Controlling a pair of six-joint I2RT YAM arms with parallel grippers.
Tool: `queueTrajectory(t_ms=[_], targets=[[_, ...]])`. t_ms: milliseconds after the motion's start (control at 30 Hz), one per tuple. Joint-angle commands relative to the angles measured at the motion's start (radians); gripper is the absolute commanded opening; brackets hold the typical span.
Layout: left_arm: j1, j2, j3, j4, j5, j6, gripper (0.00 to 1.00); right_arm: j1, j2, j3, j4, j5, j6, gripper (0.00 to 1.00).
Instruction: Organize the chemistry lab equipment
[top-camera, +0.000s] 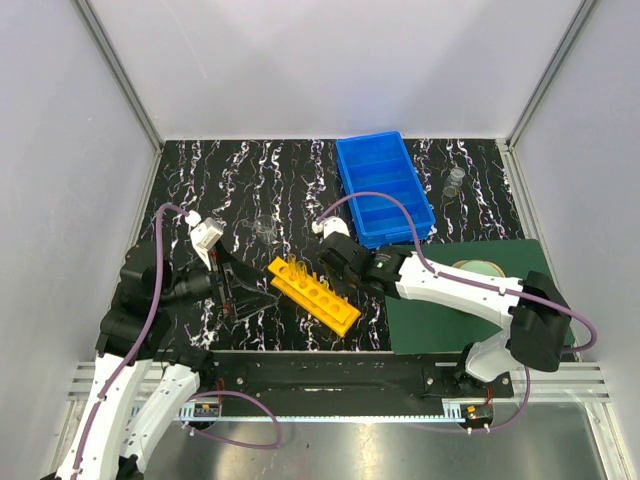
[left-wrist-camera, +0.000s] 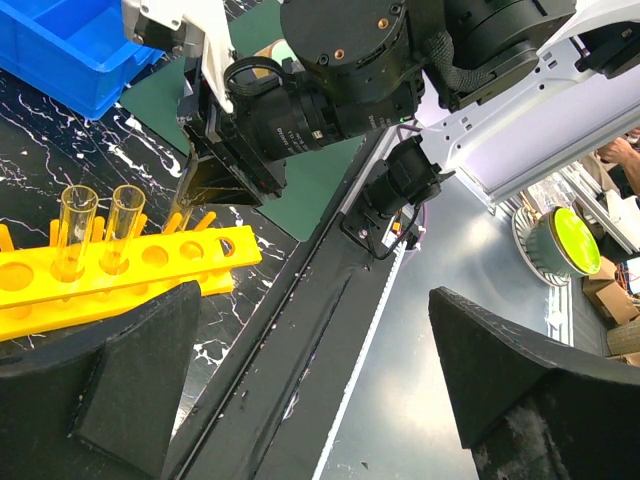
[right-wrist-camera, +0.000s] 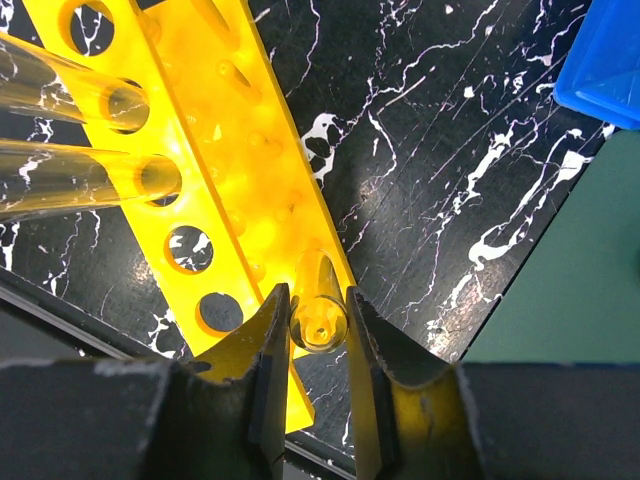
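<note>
One glass tube pinched in right gripper, jaws narrowed to tube width. Tube long axis runs away from wrist, closed end down, slightly tilted. Directly below: yellow rack, tube end over its right edge. Nearest empty hole just left of jaws, so small leftward shift likely needed before lowering. Farther along rack: two seated tubes. Beyond, upper right: blue bin. Left gripper spread wide, empty, near rack's other end. Right arm nearer hole.
</note>
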Motion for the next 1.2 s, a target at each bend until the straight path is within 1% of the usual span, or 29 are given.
queueTrajectory(t_ms=[0, 500, 600, 633, 700, 733, 800, 833, 933, 967, 1067, 1167], targets=[[-0.004, 0.001, -0.004, 0.027, -0.012, 0.016, 0.99, 0.001, 0.000, -0.027, 0.054, 0.019, 0.021, 0.00], [-0.006, -0.009, -0.007, 0.027, -0.011, 0.012, 0.99, 0.009, -0.020, -0.124, 0.154, 0.026, 0.056, 0.00], [-0.006, -0.010, -0.007, 0.027, -0.011, 0.012, 0.99, 0.010, -0.013, -0.126, 0.157, 0.027, 0.059, 0.11], [-0.007, -0.009, -0.007, 0.028, -0.009, 0.012, 0.99, 0.012, -0.010, -0.126, 0.160, 0.029, 0.059, 0.17], [-0.006, -0.010, -0.006, 0.028, -0.009, 0.014, 0.99, 0.013, -0.012, -0.126, 0.162, 0.030, 0.061, 0.26], [-0.006, -0.010, -0.007, 0.028, -0.009, 0.014, 0.99, 0.015, -0.012, -0.124, 0.162, 0.030, 0.061, 0.33], [-0.006, -0.009, -0.009, 0.027, -0.008, 0.014, 0.99, 0.017, -0.015, -0.123, 0.160, 0.032, 0.061, 0.39], [-0.006, -0.009, -0.009, 0.027, -0.009, 0.014, 0.99, 0.017, -0.016, -0.123, 0.160, 0.030, 0.062, 0.45], [-0.007, -0.009, -0.009, 0.027, -0.008, 0.016, 0.99, 0.018, -0.023, -0.120, 0.160, 0.032, 0.064, 0.54], [-0.007, -0.007, -0.009, 0.027, -0.009, 0.016, 0.99, 0.020, -0.024, -0.118, 0.159, 0.032, 0.062, 0.59], [-0.007, -0.010, -0.009, 0.027, -0.009, 0.016, 0.99, 0.023, -0.032, -0.112, 0.157, 0.032, 0.065, 0.66], [-0.007, -0.009, -0.009, 0.028, -0.014, 0.016, 0.99, 0.026, -0.041, -0.103, 0.145, 0.035, 0.068, 0.68]])
